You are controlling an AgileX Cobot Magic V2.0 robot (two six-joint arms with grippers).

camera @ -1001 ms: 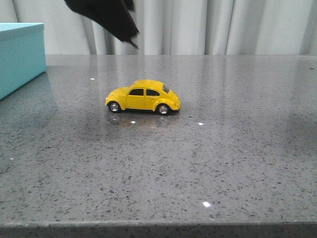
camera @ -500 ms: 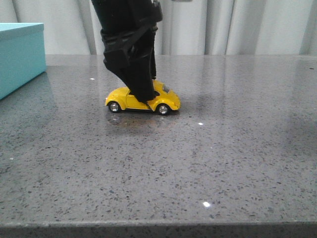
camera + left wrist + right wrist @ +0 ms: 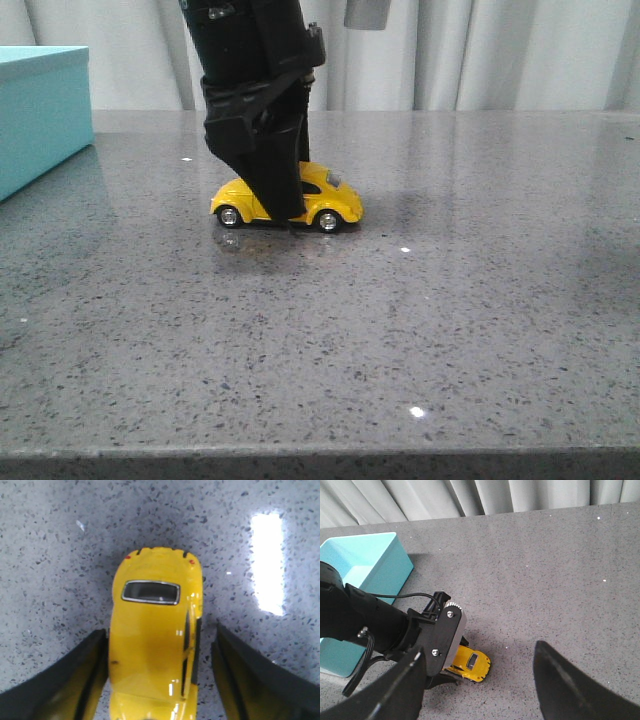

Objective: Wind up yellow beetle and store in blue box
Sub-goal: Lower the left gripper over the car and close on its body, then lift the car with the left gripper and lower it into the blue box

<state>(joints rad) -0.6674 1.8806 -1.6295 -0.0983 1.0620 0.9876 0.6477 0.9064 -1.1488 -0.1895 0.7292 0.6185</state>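
The left gripper (image 3: 156, 680) stands slightly tilted over the yellow beetle (image 3: 325, 200), its two dark fingers (image 3: 82, 672) spread to either side of the car's body. In the left wrist view a thin strip of grey shows between the roof and one finger, and a wider gap on the other side, so the jaws straddle the toy without pinching it; whether either pad already brushes the paint low down is hard to tell from this angle. The beetle sits on all four wheels on the speckled grey table (image 3: 450, 320), near the middle of the front view, side-on to the camera, with the gripper covering its mid-section.

The right gripper (image 3: 480, 690) hangs high above the table, its fingers wide apart and holding nothing, looking down on the left arm and the car.

The blue box (image 3: 40, 110) rests at the far left edge of the table, well apart from the car; the right wrist view shows it open, and what shows of the inside is bare.

As I judge it, the task is at its very start: the approach is made, but the grasp is not closed, the car is not yet wound up, and nothing is stored. Closing on the body, winding, carrying and placing all remain.
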